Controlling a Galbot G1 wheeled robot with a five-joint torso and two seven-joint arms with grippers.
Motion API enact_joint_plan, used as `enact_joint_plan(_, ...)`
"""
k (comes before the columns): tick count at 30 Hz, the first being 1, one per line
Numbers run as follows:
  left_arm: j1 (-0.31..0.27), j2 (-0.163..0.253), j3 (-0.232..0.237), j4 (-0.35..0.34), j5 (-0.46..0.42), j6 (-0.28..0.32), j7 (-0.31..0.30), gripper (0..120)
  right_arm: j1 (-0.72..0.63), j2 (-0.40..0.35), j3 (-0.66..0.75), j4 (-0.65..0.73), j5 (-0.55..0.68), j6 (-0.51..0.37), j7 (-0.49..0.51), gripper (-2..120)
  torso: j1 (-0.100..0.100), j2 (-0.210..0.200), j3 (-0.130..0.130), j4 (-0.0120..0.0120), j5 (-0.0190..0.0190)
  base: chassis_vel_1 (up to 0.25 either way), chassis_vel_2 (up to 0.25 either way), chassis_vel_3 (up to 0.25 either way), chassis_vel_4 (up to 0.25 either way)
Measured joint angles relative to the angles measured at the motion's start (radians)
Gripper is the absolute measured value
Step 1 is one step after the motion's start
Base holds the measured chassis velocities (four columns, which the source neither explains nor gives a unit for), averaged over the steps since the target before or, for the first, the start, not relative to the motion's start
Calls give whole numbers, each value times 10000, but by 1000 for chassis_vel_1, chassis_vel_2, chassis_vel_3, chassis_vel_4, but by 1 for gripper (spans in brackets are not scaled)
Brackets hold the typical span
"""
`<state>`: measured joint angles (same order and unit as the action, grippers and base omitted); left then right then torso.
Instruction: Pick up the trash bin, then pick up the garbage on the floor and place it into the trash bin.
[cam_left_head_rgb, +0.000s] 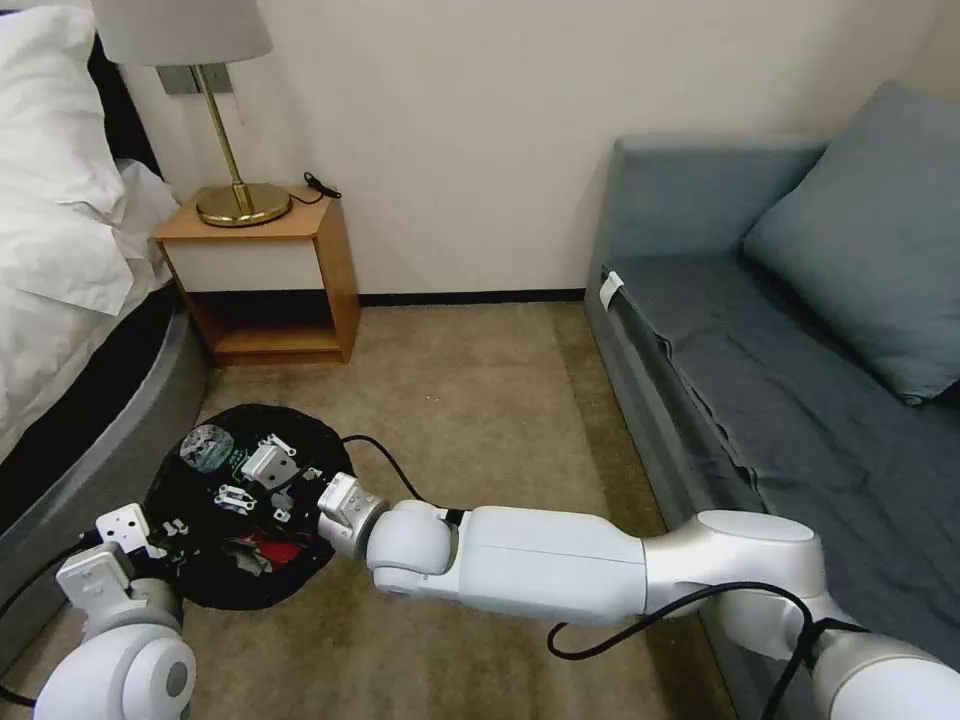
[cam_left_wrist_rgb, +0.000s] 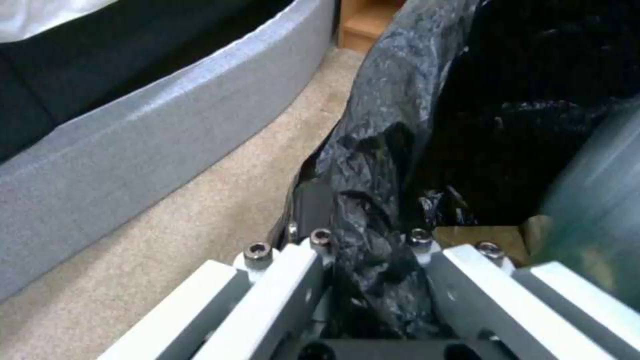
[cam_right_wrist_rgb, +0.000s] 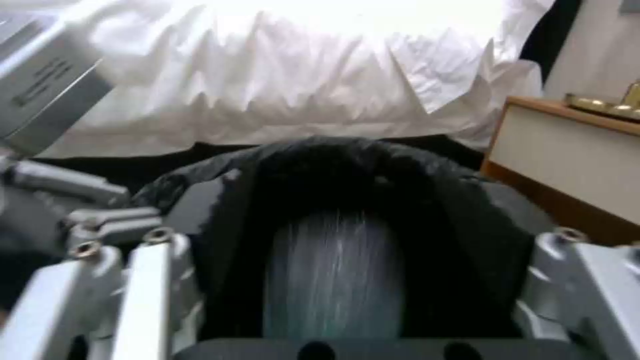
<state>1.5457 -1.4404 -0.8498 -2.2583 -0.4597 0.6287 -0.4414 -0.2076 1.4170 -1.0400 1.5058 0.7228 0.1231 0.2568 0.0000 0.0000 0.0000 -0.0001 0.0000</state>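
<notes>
Black, crinkled plastic is lining the trash bin (cam_left_head_rgb: 240, 500), which is sitting low over the floor (cam_left_head_rgb: 470, 400) beside the grey bed base (cam_left_wrist_rgb: 133, 130), its round mouth facing up. The left gripper (cam_left_wrist_rgb: 370, 260) is pinching the near rim, jaws pressed onto a bunched fold of the liner. The right gripper (cam_left_head_rgb: 262, 470) is reaching in from the sofa (cam_left_head_rgb: 760, 380) side and hanging directly over the opening, its fingers (cam_right_wrist_rgb: 143, 280) spread wide, with a streaked, pale blue-green cylinder (cam_right_wrist_rgb: 333, 275) passing between them, probably the clear bottle dropping, long axis pointing down into the bin. In the head view a ridged clear piece (cam_left_head_rgb: 207, 447) is glinting on the far side of the bin and a red packet (cam_left_head_rgb: 275, 553) is lying among the folds. So the bin is lying straight below the right gripper, while the left one is nearer the opening.
</notes>
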Motion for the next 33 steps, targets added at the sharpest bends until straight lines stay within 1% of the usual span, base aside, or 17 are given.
enact_joint_plan(4,-2,22,-32,33,-48,-5,3,3,-25,-79,-167,148,18,-72,-33,95,0,0,0,1,0,0,0,0,0)
enact_joint_plan(8,0,36,-45,89,-153,-7,4,3,40,-115,32,346,60,-75,59,99,0,0,0,2,0,0,0,0,0)
enact_joint_plan(11,-67,58,-38,163,-488,-7,-7,3,225,-353,789,1035,327,-289,184,100,0,0,0,2,0,0,0,0,0)
enact_joint_plan(12,-97,62,-14,142,-811,32,-38,3,255,-502,1197,1402,472,-478,235,100,0,0,0,2,1,0,0,0,0)
enact_joint_plan(13,-97,62,-14,142,-811,32,-38,3,255,-502,1197,1402,472,-478,235,100,0,0,0,2,1,0,0,0,0)
enact_joint_plan(16,-144,77,128,170,-1884,200,-168,3,283,-1052,2200,2466,772,-1042,567,100,0,0,0,0,2,0,0,0,0)
enact_joint_plan(17,-158,79,169,247,-2192,256,-261,3,282,-1352,2461,2878,841,-1254,677,100,0,-1,0,0,2,0,0,0,0)
enact_joint_plan(18,-158,79,169,247,-2192,256,-261,3,282,-1352,2461,2878,841,-1254,677,100,0,-1,0,0,2,0,0,0,0)
enact_joint_plan(19,-174,79,202,368,-2486,306,-376,3,269,-1629,2619,3169,866,-1403,770,100,0,0,0,1,3,0,0,0,0)
enact_joint_plan(21,-188,76,225,577,-2949,454,-613,3,172,-2524,2826,3725,903,-1594,884,100,-1,-1,0,3,2,0,0,0,0)
enact_joint_plan(22,-188,76,225,577,-2949,454,-613,3,172,-2524,2826,3725,903,-1594,884,100,-1,-1,0,3,2,0,0,0,0)
enact_joint_plan(24,-191,127,222,830,-3249,661,-856,3,-83,-3575,2955,4176,841,-1613,895,100,0,-1,0,-6,2,0,0,0,0)
enact_joint_plan(25,-192,153,215,908,-3288,712,-897,3,-167,-3753,2988,4250,802,-1610,890,100,0,-2,0,-6,4,0,0,0,0)
enact_joint_plan(26,-192,153,215,908,-3288,712,-897,3,-167,-3753,2988,4250,802,-1610,890,100,0,-2,0,-6,4,0,0,0,0)
enact_joint_plan(27,-200,190,204,1014,-3329,766,-983,3,-323,-3982,3051,4331,732,-1591,876,100,0,-1,0,-7,4,0,0,0,0)
enact_joint_plan(28,-245,250,186,1238,-3382,837,-1107,3,-584,-4188,3198,4408,612,-1536,834,100,0,-1,0,-2,4,0,0,0,0)
enact_joint_plan(33,-403,297,190,1779,-3663,1046,-1342,3,-1110,-4424,3541,4526,452,-1472,732,100,0,-1,0,0,2,0,0,0,0)
